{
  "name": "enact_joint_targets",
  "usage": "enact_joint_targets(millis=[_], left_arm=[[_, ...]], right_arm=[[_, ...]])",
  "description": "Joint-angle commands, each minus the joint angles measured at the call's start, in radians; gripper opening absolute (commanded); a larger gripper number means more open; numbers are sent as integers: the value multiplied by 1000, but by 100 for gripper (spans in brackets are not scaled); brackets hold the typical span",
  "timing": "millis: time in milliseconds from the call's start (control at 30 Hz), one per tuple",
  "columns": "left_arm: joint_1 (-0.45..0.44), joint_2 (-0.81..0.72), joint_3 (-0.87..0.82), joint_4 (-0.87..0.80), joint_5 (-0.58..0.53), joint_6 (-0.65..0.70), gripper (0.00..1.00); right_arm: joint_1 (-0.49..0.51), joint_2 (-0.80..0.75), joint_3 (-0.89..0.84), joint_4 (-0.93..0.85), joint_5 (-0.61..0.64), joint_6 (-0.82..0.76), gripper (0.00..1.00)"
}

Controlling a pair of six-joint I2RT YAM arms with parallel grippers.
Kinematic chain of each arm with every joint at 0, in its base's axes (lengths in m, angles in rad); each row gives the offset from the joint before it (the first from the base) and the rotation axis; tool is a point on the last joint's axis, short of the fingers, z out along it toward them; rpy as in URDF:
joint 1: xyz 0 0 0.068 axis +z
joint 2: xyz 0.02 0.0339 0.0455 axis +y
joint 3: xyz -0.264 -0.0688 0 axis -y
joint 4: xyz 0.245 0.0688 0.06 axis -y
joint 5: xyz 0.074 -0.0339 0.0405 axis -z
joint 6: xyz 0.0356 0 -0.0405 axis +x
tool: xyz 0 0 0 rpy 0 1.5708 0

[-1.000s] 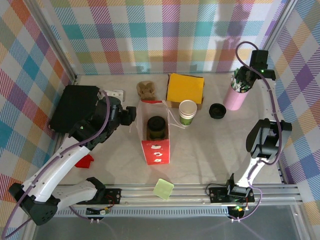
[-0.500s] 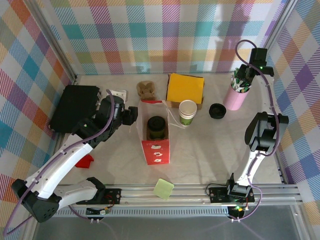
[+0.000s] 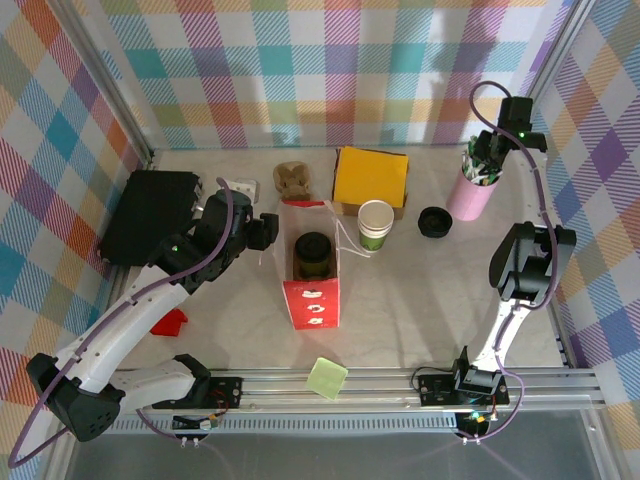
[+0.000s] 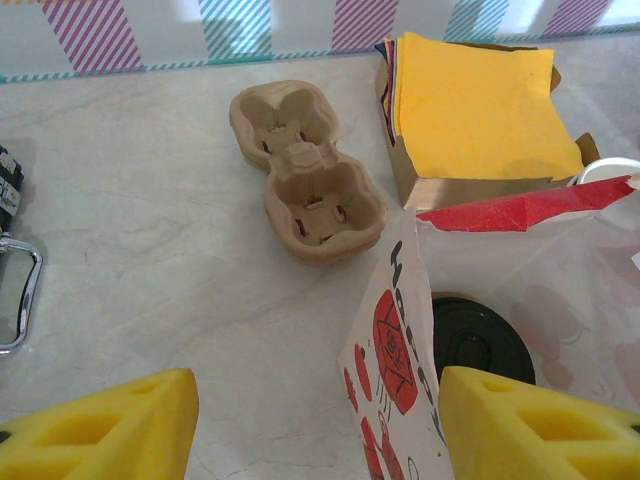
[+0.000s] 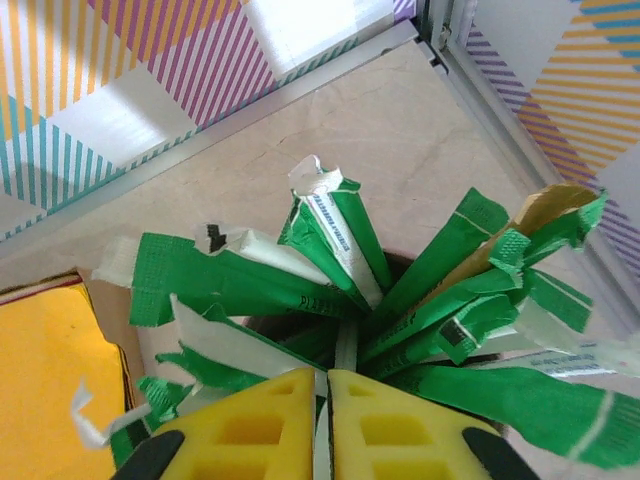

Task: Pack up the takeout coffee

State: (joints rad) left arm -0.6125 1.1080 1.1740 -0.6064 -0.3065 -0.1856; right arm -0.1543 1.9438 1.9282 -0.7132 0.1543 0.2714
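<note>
A stack of white-rimmed paper cups with green sides stands upright right of the red-and-white paper bag [image 3: 313,270]; its rim [image 4: 612,168] peeks in behind the bag's red edge. The takeout coffee, a black-lidded cup [image 3: 312,252], sits inside the bag. My left gripper [image 3: 262,230] hovers at the bag's left wall, open, and that wall's printed edge [image 4: 400,350] stands between the yellow fingers [image 4: 110,425]. My right gripper [image 5: 328,400] is over the pink cup [image 3: 470,198] of green-wrapped straws, shut on a thin white-wrapped straw [image 5: 345,350].
A cardboard cup carrier [image 4: 305,170] lies behind the bag, next to a box of yellow napkins [image 3: 370,178]. A loose black lid [image 3: 434,221] sits between the paper cups and pink cup. A black case [image 3: 150,212], a red item [image 3: 170,322] and a green pad [image 3: 327,378] lie nearer.
The right gripper's fingers have closed together over the pink cup, onto a white-wrapped straw. The left arm has edged slightly toward the back, still open beside the bag.
</note>
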Motion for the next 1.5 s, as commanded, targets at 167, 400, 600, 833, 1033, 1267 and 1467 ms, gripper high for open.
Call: enact_joint_targets(millis=[167, 400, 600, 833, 1033, 1267, 1467], left_arm=[[10, -39, 21, -12, 22, 1, 65], [10, -89, 9, -24, 33, -17, 65], [9, -127, -1, -45, 21, -18, 65], [8, -164, -4, -62, -14, -12, 65], [9, -170, -5, -73, -27, -12, 65], [10, -186, -13, -79, -27, -15, 65], [10, -208, -23, -88, -38, -17, 65]], right_arm=[[2, -201, -10, -49, -38, -15, 1], [25, -333, 19, -122, -60, -20, 0], [66, -430, 123, -195, -132, -26, 0], [165, -536, 231, -210, -373, 17, 0], [286, -552, 287, -191, -618, 126, 0], [470, -508, 387, -245, -734, 167, 0], [614, -480, 417, -301, -722, 146, 0]])
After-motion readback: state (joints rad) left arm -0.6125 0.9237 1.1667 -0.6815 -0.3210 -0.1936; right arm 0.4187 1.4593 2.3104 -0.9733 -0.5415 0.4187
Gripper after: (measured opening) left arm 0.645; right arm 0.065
